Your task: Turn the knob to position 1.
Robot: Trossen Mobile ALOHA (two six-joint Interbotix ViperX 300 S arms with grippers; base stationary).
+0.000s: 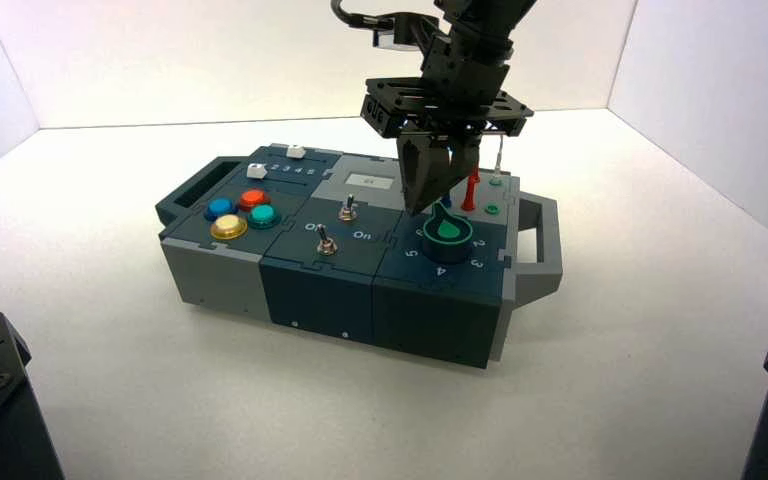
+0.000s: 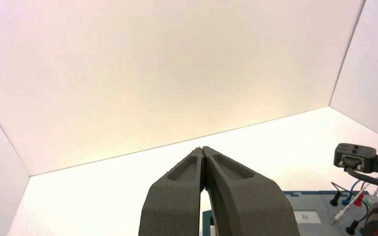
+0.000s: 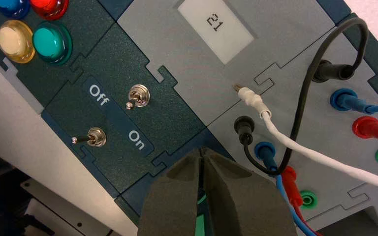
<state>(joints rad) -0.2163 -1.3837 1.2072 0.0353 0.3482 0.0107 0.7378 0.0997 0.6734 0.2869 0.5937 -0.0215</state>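
Hovering: right claw clenched, just above knob | left claw clenched (parked off box)

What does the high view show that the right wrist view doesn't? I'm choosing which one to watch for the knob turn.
Only the high view shows the knob whole, with its green pointer and ringing numerals, and the right claw just above its far edge. Only the right wrist view shows the display reading 21 and the wires plugged into coloured sockets. Both show the two toggle switches and the round push buttons.
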